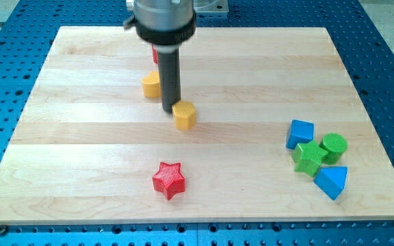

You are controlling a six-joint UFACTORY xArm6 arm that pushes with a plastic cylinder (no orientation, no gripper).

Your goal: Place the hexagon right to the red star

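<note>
A small yellow hexagon block (184, 115) lies on a pale wooden board (252, 75), a little toward the view's left of the board's middle and in its upper half. My tip (170, 111), the lower end of a straight dark rod, sits right against the hexagon's upper left edge, apparently touching it, with the hexagon toward the view's right and slightly lower. The rod carries no jaws, so there is nothing to open or close; it simply stands upright on the board, hanging from a wide grey cylindrical mount (163, 20) at the view's top. Just to the view's left of the rod, and a little higher, is a second yellow block (151, 85), partly hidden by the rod, so its shape cannot be told. Above that, a sliver of a red block (154, 56) peeks out beside the mount; its shape is hidden too. The red star (169, 180) lies well below the hexagon, toward the view's bottom, slightly to the view's left of it. Far off at the view's right, four blocks cluster close together: a blue cube (299, 133), a green cylinder (334, 146), a green star (308, 157) and a blue triangular block (331, 181). The board rests on a blue perforated table (388, 55).
</note>
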